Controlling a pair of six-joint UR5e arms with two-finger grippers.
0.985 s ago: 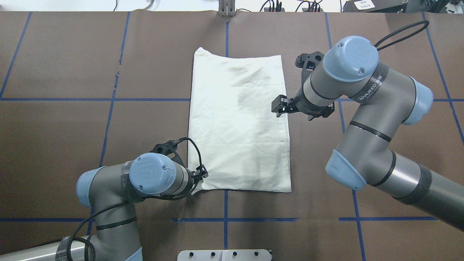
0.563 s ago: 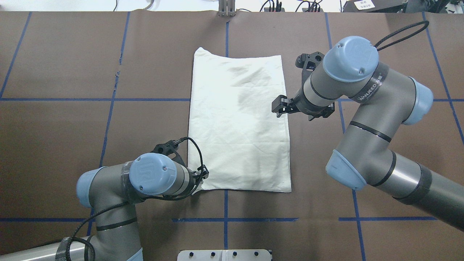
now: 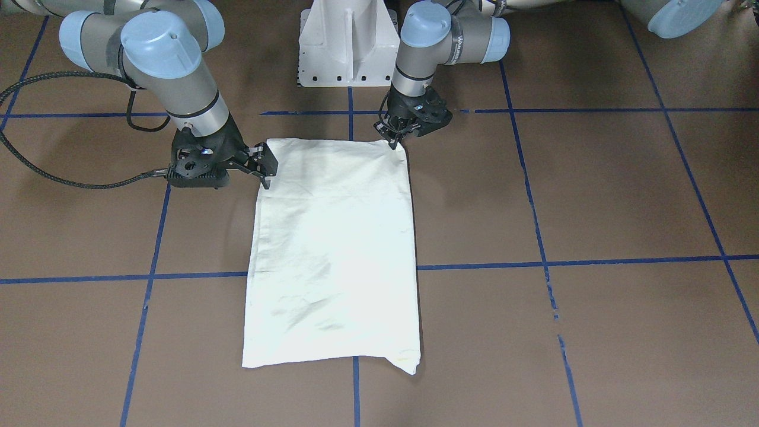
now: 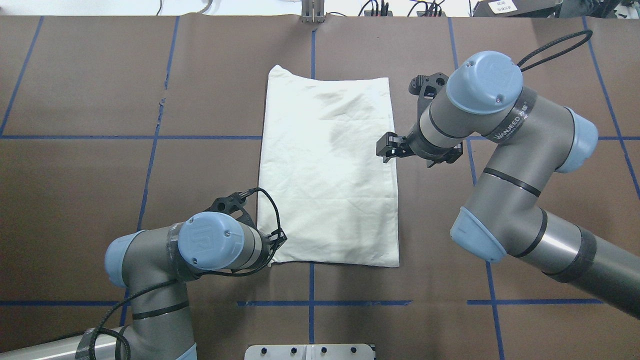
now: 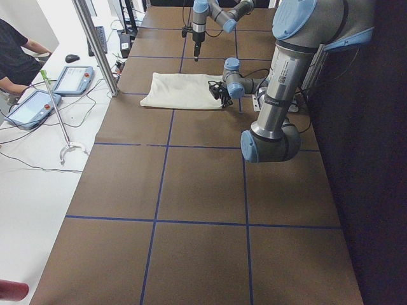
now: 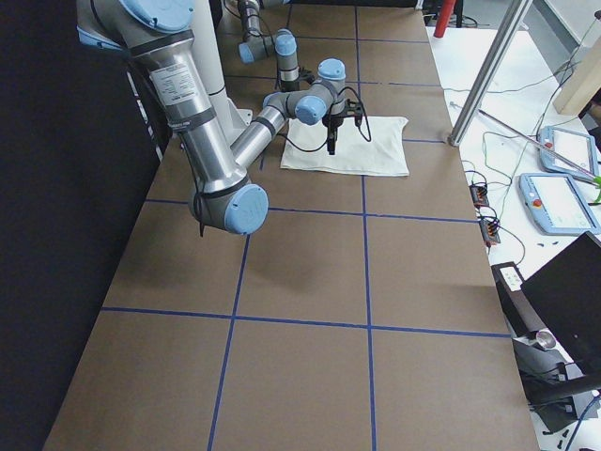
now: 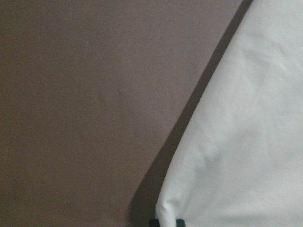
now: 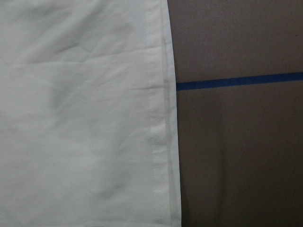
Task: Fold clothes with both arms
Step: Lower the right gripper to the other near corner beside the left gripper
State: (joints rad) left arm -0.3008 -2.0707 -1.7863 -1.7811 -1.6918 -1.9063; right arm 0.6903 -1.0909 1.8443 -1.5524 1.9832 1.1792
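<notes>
- Right grey-and-silver jointed arm (image 4: 505, 165): note the tubular links, the black seam rings and the white lettering on one dark band.
- Left grey-and-silver jointed arm (image 4: 150, 257): you see the same build, with black tape wrapped round two links.
- Light blue domed joint caps (image 4: 484, 81): small screws dot each; one bears an embossed logo.
- Black braided cables (image 4: 555, 47): one loops off each wrist.
- Right black two-finger gripper (image 4: 383, 150) and left black two-finger gripper (image 3: 393, 141): angular fingers on skeletal brackets.

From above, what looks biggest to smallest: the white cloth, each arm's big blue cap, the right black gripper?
1. cloth, by far largest.
2. right arm's blue cap and left arm's blue cap: the right looks slightly bigger, but may just be nearer the camera, so unranked.
3. right gripper, smallest.
</notes>
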